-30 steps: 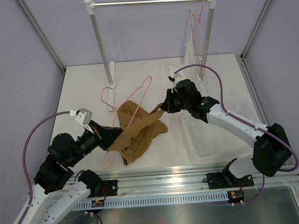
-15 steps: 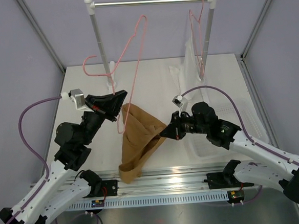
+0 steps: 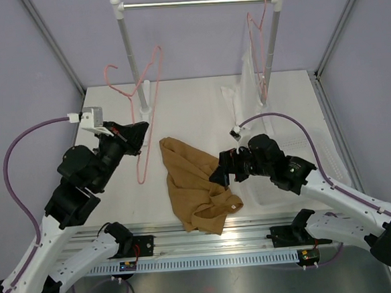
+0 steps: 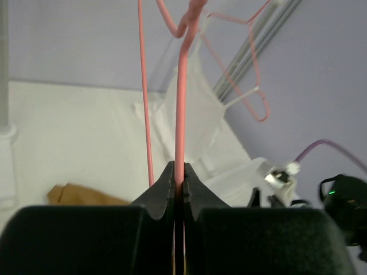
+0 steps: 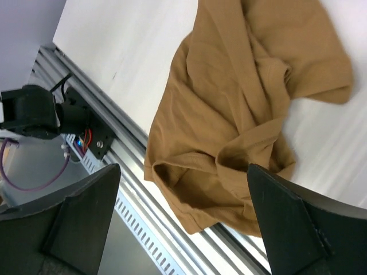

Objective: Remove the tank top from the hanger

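Observation:
The tan tank top [image 3: 196, 189] lies crumpled on the table near its front edge, free of any hanger. The pink wire hanger [image 3: 143, 167] is bare and held up at the left, with my left gripper [image 3: 141, 130] shut on its wire. In the left wrist view the wire [image 4: 182, 103] runs straight up from the closed gripper [image 4: 179, 175]. My right gripper [image 3: 223, 173] hovers at the tank top's right edge. In the right wrist view it [image 5: 182, 172] stands open above the tank top [image 5: 246, 97], its fingers [image 5: 86, 217] wide apart and holding nothing.
A clothes rail [image 3: 195, 1] stands at the back. A white sheer garment [image 3: 249, 69] hangs there on a second pink hanger [image 3: 260, 21] by the right post. A clear bin [image 3: 320, 152] sits at the right. The metal mounting rail [image 3: 222, 235] borders the front edge.
My right gripper has opened and the tank top has dropped to the table. The left arm has moved back and risen with the bare hanger.

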